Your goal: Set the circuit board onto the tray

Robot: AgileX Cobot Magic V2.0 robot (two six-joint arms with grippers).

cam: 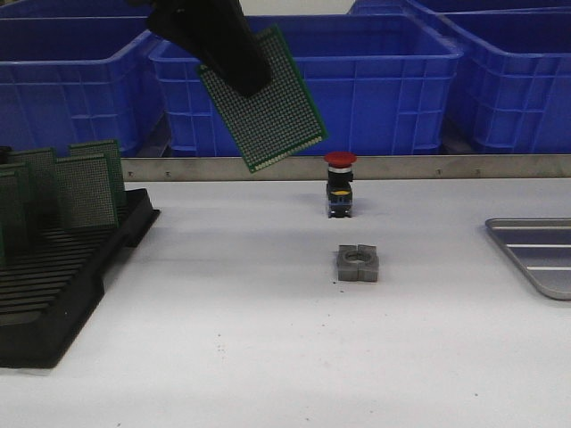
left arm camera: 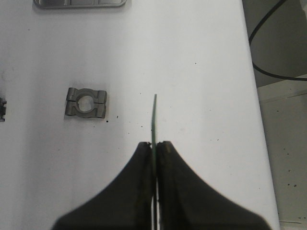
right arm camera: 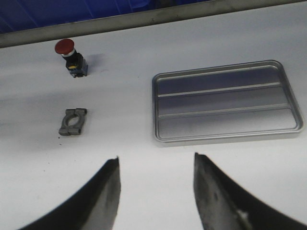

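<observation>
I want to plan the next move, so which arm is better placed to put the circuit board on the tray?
Left. Its tool is already shut on the circuit board, held in the air over the table. The right tool is open and holds nothing, though it hovers nearer the tray.

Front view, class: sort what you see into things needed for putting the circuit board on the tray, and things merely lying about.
Needed:
circuit board, clamped in the left gripper
tray, bare

Lying about:
red push-button switch
grey metal clamp block
black rack of spare boards
blue crates
</observation>
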